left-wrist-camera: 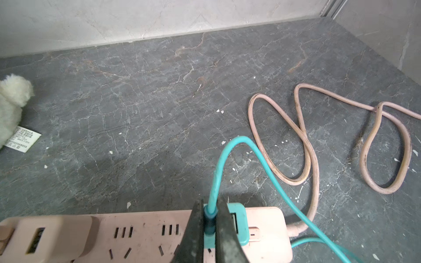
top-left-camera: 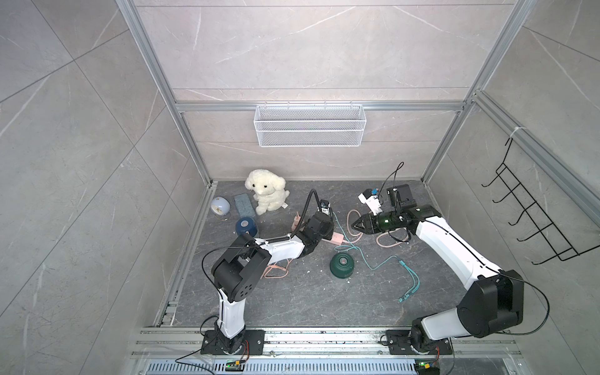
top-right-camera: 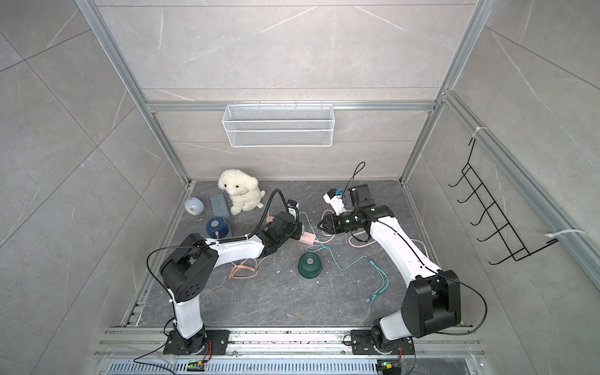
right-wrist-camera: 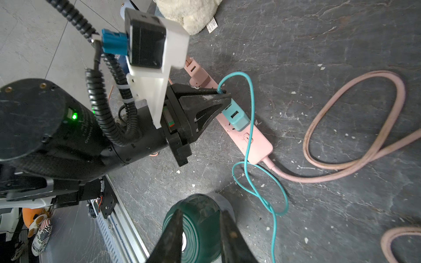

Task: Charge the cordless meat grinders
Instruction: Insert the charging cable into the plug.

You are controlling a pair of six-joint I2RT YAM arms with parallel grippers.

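The dark green meat grinder (top-left-camera: 342,265) (top-right-camera: 310,265) stands upright mid-table. The navy one (top-left-camera: 245,226) (top-right-camera: 217,227) stands at the left near the back. My left gripper (left-wrist-camera: 210,205) (right-wrist-camera: 227,95) is shut on the teal cable's connector (left-wrist-camera: 209,218), which enters a teal plug cube (left-wrist-camera: 238,224) on the pink power strip (left-wrist-camera: 141,232) (top-left-camera: 339,239). The teal cable (top-left-camera: 373,266) trails past the green grinder to loose ends (top-left-camera: 406,297). My right gripper (top-left-camera: 354,224) (right-wrist-camera: 201,211) hovers open and holds nothing, behind the green grinder (right-wrist-camera: 200,227).
A white plush dog (top-left-camera: 266,191), a pale blue ball (top-left-camera: 220,206) and a blue block (top-left-camera: 243,204) sit at the back left. Pink cord loops (left-wrist-camera: 305,141) lie beyond the strip. A thin pink cable (top-left-camera: 276,272) lies under my left arm. A wire basket (top-left-camera: 310,125) hangs on the back wall.
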